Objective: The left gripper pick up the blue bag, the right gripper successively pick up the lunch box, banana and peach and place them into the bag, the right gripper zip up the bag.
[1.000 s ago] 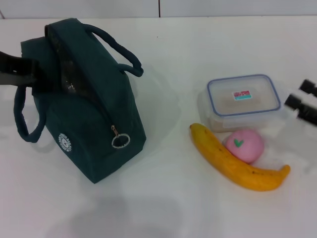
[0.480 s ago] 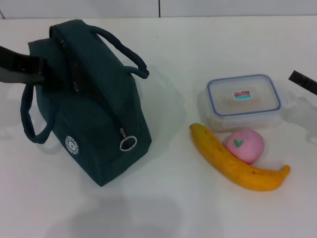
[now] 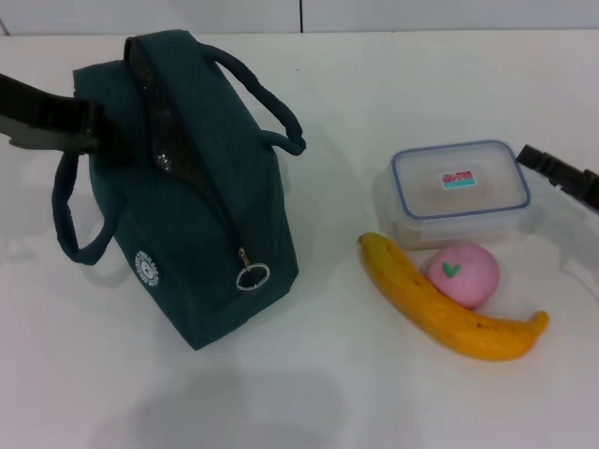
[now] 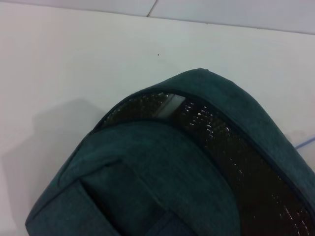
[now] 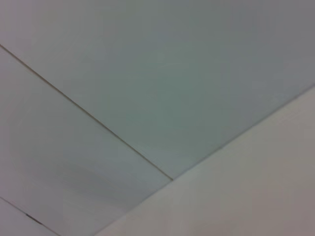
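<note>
My left gripper (image 3: 89, 131) has dragged the bag (image 3: 187, 215) toward 3 o'clock, and it looks clamped on the bag's end. The right gripper (image 3: 533, 159) has slid in at 3 o'clock of the box (image 3: 459, 187); I cannot tell its fingers. Box goes first.

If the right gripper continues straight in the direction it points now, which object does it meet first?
Probably the clear rectangular plastic lunch box with its blue-rimmed lid. The black right gripper enters from the right edge, pointing leftward at the box's far right corner, though its height above the white table is unclear.
</note>
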Robot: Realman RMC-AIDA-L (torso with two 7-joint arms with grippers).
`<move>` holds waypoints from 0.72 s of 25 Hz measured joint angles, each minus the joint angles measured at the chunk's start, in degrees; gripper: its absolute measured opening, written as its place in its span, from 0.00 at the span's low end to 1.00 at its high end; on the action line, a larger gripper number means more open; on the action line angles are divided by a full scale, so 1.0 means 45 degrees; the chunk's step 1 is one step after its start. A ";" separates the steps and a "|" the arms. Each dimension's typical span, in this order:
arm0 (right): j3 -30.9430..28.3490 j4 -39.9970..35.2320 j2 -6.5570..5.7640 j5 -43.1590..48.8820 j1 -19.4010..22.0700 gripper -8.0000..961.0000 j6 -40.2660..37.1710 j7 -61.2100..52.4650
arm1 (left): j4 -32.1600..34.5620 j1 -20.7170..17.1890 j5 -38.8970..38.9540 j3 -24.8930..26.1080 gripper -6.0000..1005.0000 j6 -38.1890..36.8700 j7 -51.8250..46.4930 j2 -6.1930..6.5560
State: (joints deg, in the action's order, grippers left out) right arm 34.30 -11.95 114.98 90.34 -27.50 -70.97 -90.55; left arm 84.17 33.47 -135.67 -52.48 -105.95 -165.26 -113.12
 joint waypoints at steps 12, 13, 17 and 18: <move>0.0420 0.0513 0.0056 0.0003 -0.0354 0.89 -0.0078 -0.0495 | -0.0050 0.0061 0.0012 0.0001 0.04 0.0042 0.0006 -0.0042; 0.0438 0.0513 0.0052 0.0002 -0.0354 0.89 -0.0170 -0.0605 | -0.0056 0.0062 0.0015 0.0001 0.04 0.0045 0.0006 -0.0049; 0.0449 0.0473 0.0003 0.0002 -0.0318 0.87 -0.0684 -0.1206 | -0.0065 0.0062 0.0317 0.0001 0.04 0.0050 0.0012 -0.0069; 0.0449 0.0458 -0.0011 0.0002 -0.0301 0.87 -0.0856 -0.1377 | -0.0071 0.0062 0.0384 0.0001 0.04 0.0050 0.0021 -0.0071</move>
State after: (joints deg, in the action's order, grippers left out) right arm 36.32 -9.89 114.93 90.36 -28.86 -74.82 -96.75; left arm 83.85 33.75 -133.94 -52.47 -105.73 -165.16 -113.44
